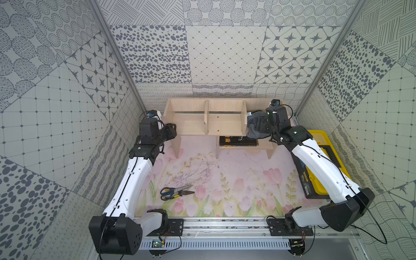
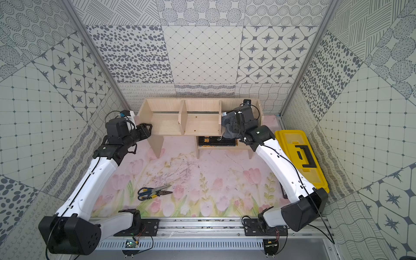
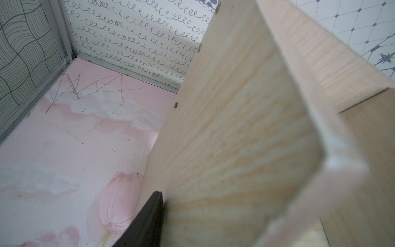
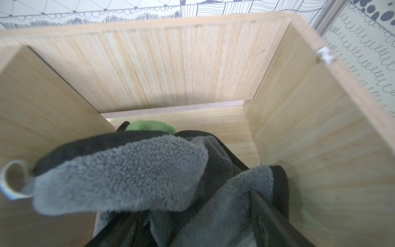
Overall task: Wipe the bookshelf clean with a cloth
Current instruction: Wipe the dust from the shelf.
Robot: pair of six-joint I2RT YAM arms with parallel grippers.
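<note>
Right wrist view shows your right end effector [image 4: 192, 218] spread around the cloth [image 4: 119, 171] in the right bay of the bookshelf [image 4: 171, 64]; left end effector [image 1: 172, 130]: cannot tell. Wiping isn't done; close on the cloth and lift it.

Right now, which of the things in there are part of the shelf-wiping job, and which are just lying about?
Part of the job: pale-wood bookshelf with three bays; grey-and-green microfibre cloth in its end bay.
Lying about: blue-handled scissors; yellow-handled pliers; yellow-and-black plastic toolbox; flat black object on the lower shelf.
</note>
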